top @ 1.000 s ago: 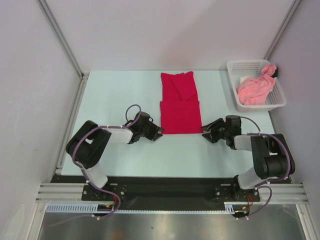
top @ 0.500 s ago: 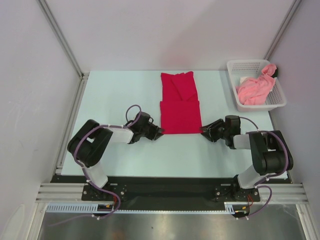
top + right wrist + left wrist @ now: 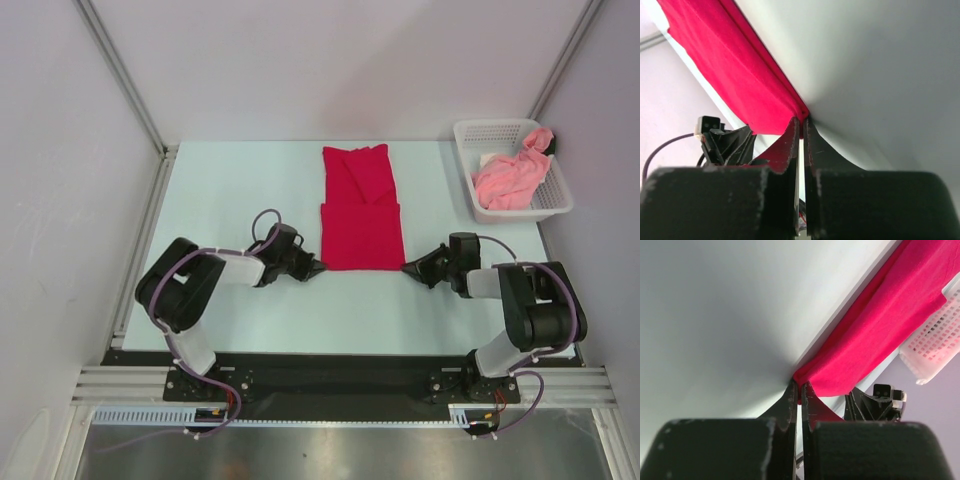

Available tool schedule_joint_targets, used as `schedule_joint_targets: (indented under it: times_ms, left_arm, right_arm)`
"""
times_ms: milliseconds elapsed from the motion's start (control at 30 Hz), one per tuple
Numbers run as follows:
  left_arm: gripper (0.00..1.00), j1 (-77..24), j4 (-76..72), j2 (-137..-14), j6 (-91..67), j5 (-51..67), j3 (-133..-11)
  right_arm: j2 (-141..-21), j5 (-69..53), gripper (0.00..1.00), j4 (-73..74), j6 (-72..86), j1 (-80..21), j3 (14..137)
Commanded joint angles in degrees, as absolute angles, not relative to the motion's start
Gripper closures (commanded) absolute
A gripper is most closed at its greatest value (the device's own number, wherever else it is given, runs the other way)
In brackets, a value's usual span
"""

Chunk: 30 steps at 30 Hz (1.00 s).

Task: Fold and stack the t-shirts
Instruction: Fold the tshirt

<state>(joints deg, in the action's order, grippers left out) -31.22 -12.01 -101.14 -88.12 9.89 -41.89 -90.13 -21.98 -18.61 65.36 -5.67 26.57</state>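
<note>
Pale table below us: our left gripper, fingers pinched narrow, nips the folded crimson t-shirt at its 7 o'clock corner. The right gripper does likewise at 5 o'clock. The pink t-shirt lies heaped in the basket at 2 o'clock.

The pale table carries a folded crimson t-shirt — and, far right, a white basket.

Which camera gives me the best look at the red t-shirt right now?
Top external: the whole red t-shirt shows, a long folded strip flat on the table. Each wrist view catches the shirt only at a slant, close up, with its near corners at the tips of the left gripper and right gripper.
</note>
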Motion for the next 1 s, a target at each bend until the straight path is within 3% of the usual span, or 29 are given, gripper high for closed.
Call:
schedule_joint_targets:
  times_ms: [0,333,667,800,967]
  left_arm:
    - [1.0,-31.03,-8.62,-97.84,-83.76,11.77,-39.03]
    - [1.0,-36.46,-6.33,-86.5,-84.46,15.29,-33.14]
    - [1.0,-42.36,8.15,-58.49,-93.5,12.75,-21.11]
    - [1.0,-42.71,10.72,-49.33,-93.17,11.08,-21.44]
    - [1.0,-41.05,14.67,-51.67,-83.28,7.74,-32.3]
  right_arm:
    - [-87.55,-24.69,1.0,-11.17,59.69,-5.8,27.77]
    - [-67.87,-25.83,1.0,11.23,52.56,-6.5,27.95]
    - [-41.78,-26.89,1.0,37.84,50.9,-8.09,23.98]
    - [-39.03,-28.03,1.0,45.24,48.88,-8.09,26.97]
    - [-47.52,-28.21,1.0,42.91,44.22,-5.46,36.11]
